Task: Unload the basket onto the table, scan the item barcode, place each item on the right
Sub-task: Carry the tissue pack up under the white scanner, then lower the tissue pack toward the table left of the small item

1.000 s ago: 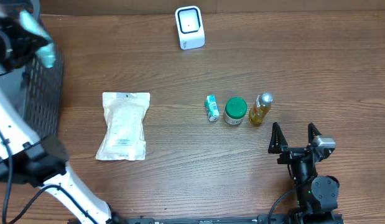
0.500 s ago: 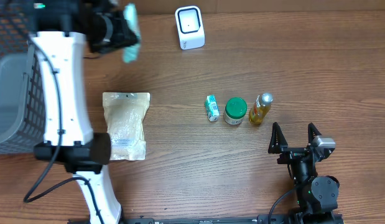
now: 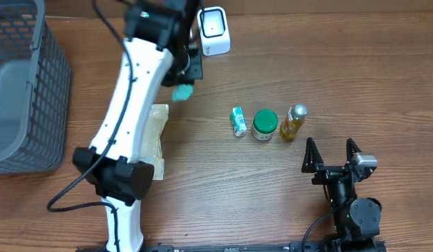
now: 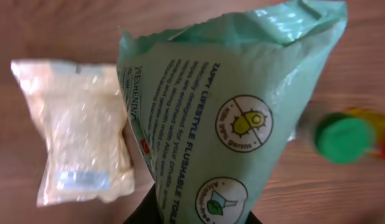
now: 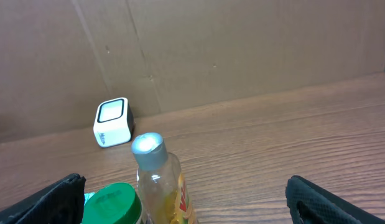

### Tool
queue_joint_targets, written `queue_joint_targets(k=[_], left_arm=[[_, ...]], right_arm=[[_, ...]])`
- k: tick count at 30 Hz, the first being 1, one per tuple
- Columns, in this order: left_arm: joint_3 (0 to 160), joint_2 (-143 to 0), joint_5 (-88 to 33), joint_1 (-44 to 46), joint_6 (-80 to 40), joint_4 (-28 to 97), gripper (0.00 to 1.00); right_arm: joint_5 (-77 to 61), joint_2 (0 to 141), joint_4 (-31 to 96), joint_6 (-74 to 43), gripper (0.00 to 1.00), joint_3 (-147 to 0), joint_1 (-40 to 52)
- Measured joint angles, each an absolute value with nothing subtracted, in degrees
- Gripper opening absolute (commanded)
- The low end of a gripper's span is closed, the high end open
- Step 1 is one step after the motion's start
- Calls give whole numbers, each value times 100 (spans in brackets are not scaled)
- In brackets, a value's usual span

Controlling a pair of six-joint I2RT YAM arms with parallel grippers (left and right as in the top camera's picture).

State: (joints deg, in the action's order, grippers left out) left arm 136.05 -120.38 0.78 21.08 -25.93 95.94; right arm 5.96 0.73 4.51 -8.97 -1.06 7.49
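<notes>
While the brown wooden table (image 3: 384,70) spreads under everything, the grey plastic mesh basket (image 3: 20,91) stands at its far left corner, well apart from the other goods. Across the left half reaches the white left arm (image 3: 132,98), stretched from the near edge toward the far side and covering part of the pale translucent pouch of grains (image 3: 159,133), which lies flat on the table.

At the end of that arm, the left pincer (image 3: 187,75) is closed narrowly on the mint-green printed plastic packet (image 3: 182,92). It holds the packet in the air near the white box-shaped scanner (image 3: 213,31), a little to its left and nearer the robot. In the left wrist view the packet (image 4: 236,112) fills most of the picture. Its face of small text and round icons is turned to the camera, and the pouch (image 4: 80,137) shows blurred on the table behind it.

The right pincer (image 3: 330,143) rests near the near right edge with its two dark fingers spread wide and nothing between them.

Just beyond it three small items stand in a row. They are the glass jar with a green lid (image 3: 264,124) in the middle, the yellow bottle with a silver cap (image 3: 294,122) just right of it and the small green carton (image 3: 238,121) just left. Whether they touch cannot be told.
</notes>
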Motion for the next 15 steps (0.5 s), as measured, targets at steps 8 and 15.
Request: queue_joint_targets(k=[8,15], left_arm=[[11655,-12038,416,2379,-3072,8602,4],[10291,-12040,412,2600,-3188,7769,4]], right_arm=[[598,73,449,-895,100,-106,749],[598,73,447,-897,100,-106,749]])
